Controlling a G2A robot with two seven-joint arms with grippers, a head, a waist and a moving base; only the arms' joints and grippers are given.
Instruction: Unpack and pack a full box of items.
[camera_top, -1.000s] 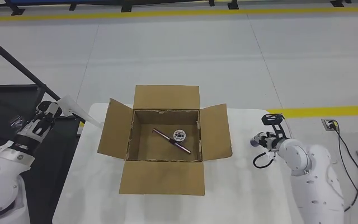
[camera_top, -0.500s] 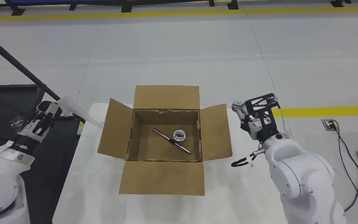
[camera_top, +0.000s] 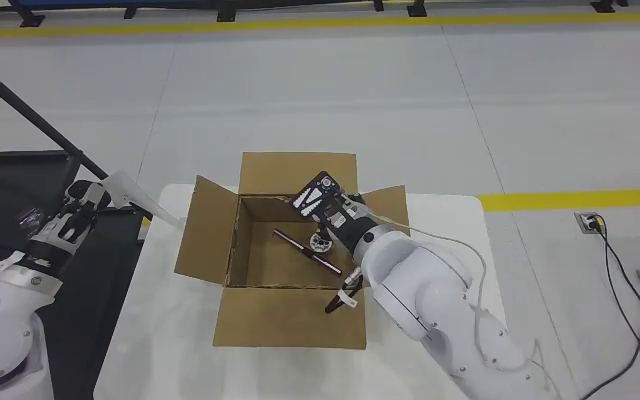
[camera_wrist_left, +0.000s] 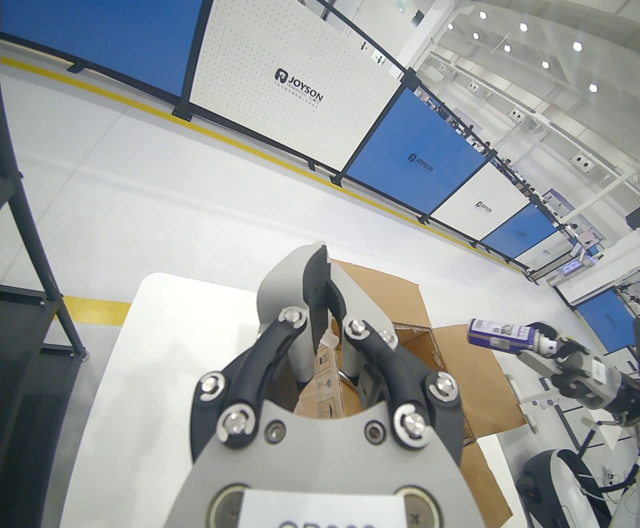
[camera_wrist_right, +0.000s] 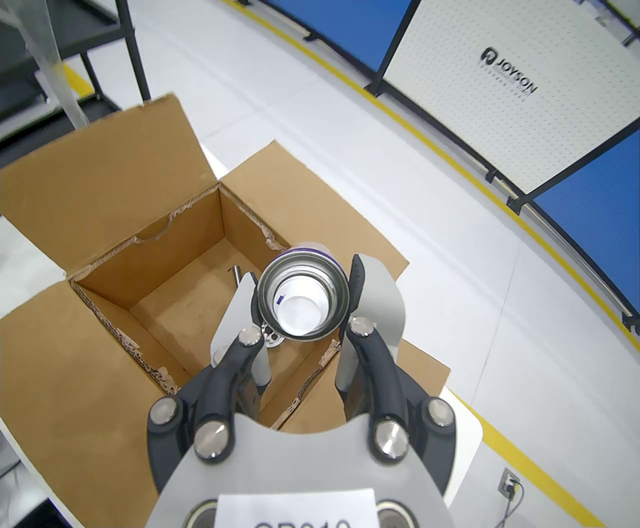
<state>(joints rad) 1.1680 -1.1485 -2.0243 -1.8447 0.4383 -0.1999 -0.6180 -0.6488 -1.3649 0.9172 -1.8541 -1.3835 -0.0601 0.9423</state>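
Observation:
An open cardboard box (camera_top: 290, 318) stands in the middle of the white table. On its floor lie a thin dark rod (camera_top: 306, 251) and a small round metal piece (camera_top: 320, 241). My right gripper (camera_top: 335, 205) hangs over the box's far right corner, shut on a purple-labelled can (camera_top: 320, 192). In the right wrist view the can (camera_wrist_right: 300, 295) sits end-on between the fingers (camera_wrist_right: 372, 295), above the box (camera_wrist_right: 100, 190) interior. The left wrist view shows the can (camera_wrist_left: 500, 335) held level beyond the box (camera_wrist_left: 395, 300). My left gripper (camera_top: 128, 188) stays off the table's left edge, shut and holding a thin translucent strip.
The table (camera_top: 440, 240) has bare surface to the right of the box and in front of it. A black rack (camera_top: 40, 170) stands left of the table beside my left arm. The box's four flaps are spread outward.
My right arm has swung from the table's right side across to above the box, carrying the can. The left arm has not moved.

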